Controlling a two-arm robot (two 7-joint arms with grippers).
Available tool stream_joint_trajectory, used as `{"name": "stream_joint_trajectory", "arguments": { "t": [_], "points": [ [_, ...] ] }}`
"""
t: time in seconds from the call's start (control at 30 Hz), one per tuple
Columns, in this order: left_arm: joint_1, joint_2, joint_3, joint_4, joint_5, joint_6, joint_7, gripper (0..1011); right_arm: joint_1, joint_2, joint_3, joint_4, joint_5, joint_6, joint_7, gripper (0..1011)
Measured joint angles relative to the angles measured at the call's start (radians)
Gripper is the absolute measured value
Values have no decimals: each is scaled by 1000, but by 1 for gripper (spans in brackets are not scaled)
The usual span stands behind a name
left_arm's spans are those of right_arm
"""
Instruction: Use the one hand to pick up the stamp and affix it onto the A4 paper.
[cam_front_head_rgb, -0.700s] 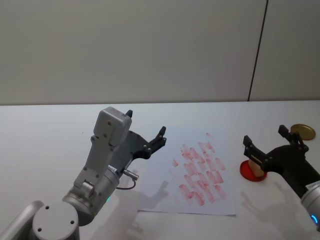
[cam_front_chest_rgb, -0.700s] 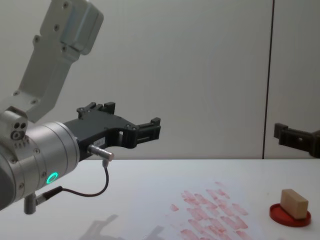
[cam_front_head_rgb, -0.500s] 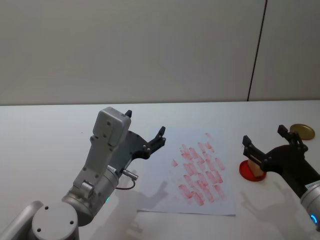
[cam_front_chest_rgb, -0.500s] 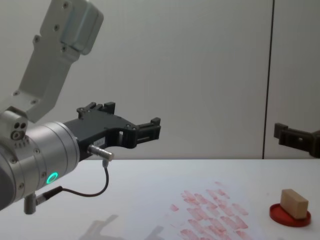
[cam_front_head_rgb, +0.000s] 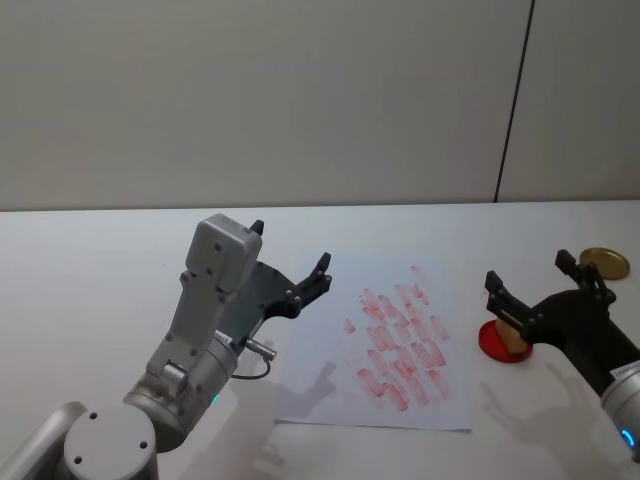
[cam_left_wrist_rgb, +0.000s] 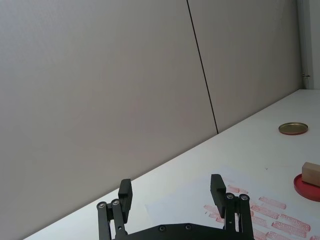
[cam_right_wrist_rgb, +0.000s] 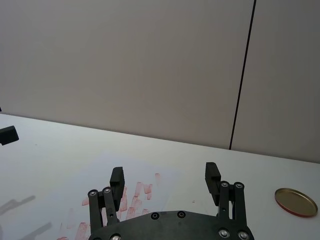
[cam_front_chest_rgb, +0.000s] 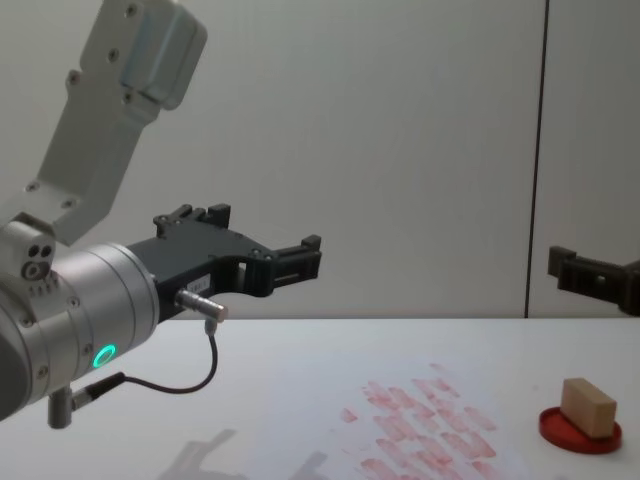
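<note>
Pre-grasp: my right gripper (cam_front_head_rgb: 530, 272) hovers above the stamp (cam_front_chest_rgb: 587, 407) on the red pad (cam_front_chest_rgb: 560, 430), fingers spread. Next I descend, pinch it, and carry it to the A4 paper (cam_front_head_rgb: 320, 372). Left gripper (cam_left_wrist_rgb: 171, 186) idles beside the paper, fingers spread.

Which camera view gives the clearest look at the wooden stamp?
The chest view: the stamp stands whole and unobstructed on the red ink pad. In the head view the right gripper partly covers it. The left wrist view cuts it off at the picture's edge.
</note>
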Motion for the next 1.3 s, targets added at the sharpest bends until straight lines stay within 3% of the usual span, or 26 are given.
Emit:
{"name": "stream_joint_trajectory", "arguments": {
  "t": [0.2, 0.43, 0.9, 1.3],
  "points": [
    [0, 0, 0, 0, 0, 0, 0, 993, 0, -1, 0, 0, 0, 2, -1, 1001],
    [0, 0, 0, 0, 0, 0, 0, 993, 2, -13, -6, -18, -8, 42, -22, 1001],
    [0, 0, 0, 0, 0, 0, 0, 993, 29, -55, -7, -36, 3, 227, -115, 1001],
    [0, 0, 0, 0, 0, 0, 0, 993, 75, -71, 11, 31, 18, 316, -127, 1001]
  ]
}}
